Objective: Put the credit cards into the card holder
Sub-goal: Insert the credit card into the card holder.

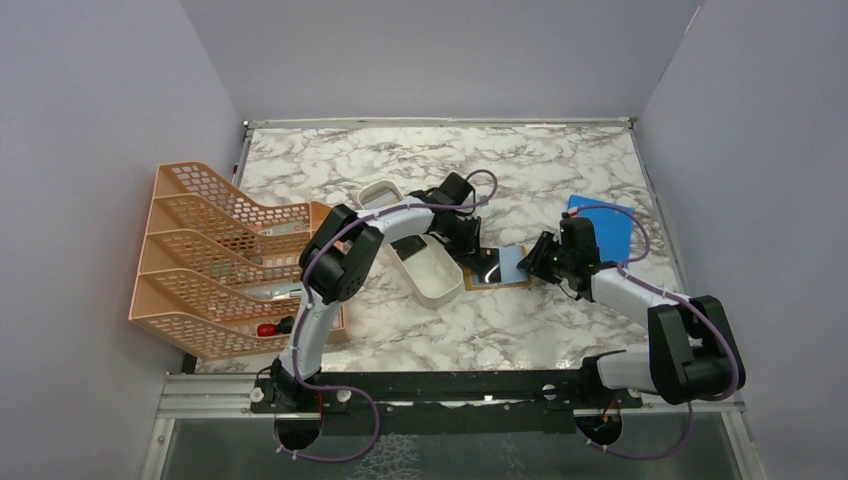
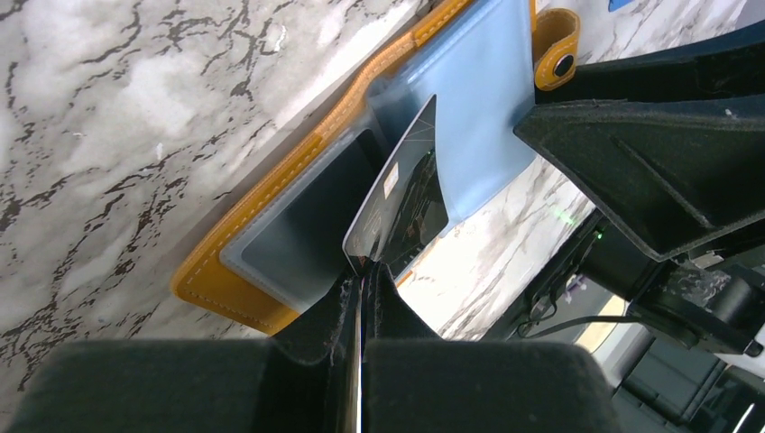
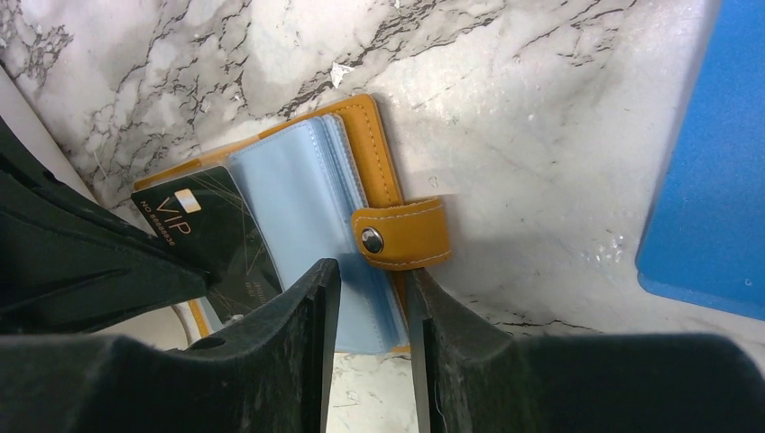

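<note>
The orange-tan card holder point(image 1: 515, 282) lies open on the marble at the centre, its pale blue clear pockets up; it also shows in the left wrist view point(image 2: 235, 271) and the right wrist view point(image 3: 379, 153). My left gripper point(image 1: 468, 250) point(image 2: 365, 271) is shut on a black credit card point(image 2: 406, 194) point(image 3: 212, 230), whose far end sits at a pocket mouth on the holder's left half. My right gripper point(image 1: 545, 262) point(image 3: 373, 271) is over the holder's right edge beside the snap strap point(image 3: 401, 236), jaws a narrow gap apart above the pockets. Another black card shows in the white tray left of the holder.
A long white tray point(image 1: 425, 265) lies just left of the holder, under my left arm. A peach mesh file rack point(image 1: 220, 260) stands at the left. A bright blue sheet point(image 1: 605, 225) point(image 3: 713, 180) lies to the right, behind my right arm.
</note>
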Tool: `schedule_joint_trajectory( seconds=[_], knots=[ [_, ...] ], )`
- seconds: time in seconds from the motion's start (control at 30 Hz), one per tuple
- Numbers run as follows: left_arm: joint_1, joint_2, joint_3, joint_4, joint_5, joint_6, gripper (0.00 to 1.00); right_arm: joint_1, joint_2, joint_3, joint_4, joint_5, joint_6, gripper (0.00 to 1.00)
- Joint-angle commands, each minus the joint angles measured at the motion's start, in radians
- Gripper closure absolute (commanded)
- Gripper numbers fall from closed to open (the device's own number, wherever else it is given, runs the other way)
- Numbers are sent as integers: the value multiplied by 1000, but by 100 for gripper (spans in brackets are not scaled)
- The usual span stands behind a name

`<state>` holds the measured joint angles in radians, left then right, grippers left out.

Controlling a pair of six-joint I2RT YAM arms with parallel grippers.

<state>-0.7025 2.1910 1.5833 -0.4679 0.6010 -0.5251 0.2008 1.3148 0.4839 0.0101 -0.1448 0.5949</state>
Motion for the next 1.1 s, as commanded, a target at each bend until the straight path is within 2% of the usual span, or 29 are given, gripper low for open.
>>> schedule_joint_trajectory(
  seconds=[0.0, 0.67, 0.83, 1.07],
  knots=[
    [-3, -28, -41, 34, -94, -32, 100, -1, 17, -42, -23, -19, 12, 63],
    [-14, -77, -146, 136, -96, -118, 100, -1, 33, -41, -7, -31, 13, 64],
    [-15, -103, -168, 157, -146, -140, 100, -2, 25, -44, -7, -32, 13, 64],
    [-31, -99, -189, 186, -145, -167, 100, -1, 19, -46, -4, -44, 11, 64]
  ],
)
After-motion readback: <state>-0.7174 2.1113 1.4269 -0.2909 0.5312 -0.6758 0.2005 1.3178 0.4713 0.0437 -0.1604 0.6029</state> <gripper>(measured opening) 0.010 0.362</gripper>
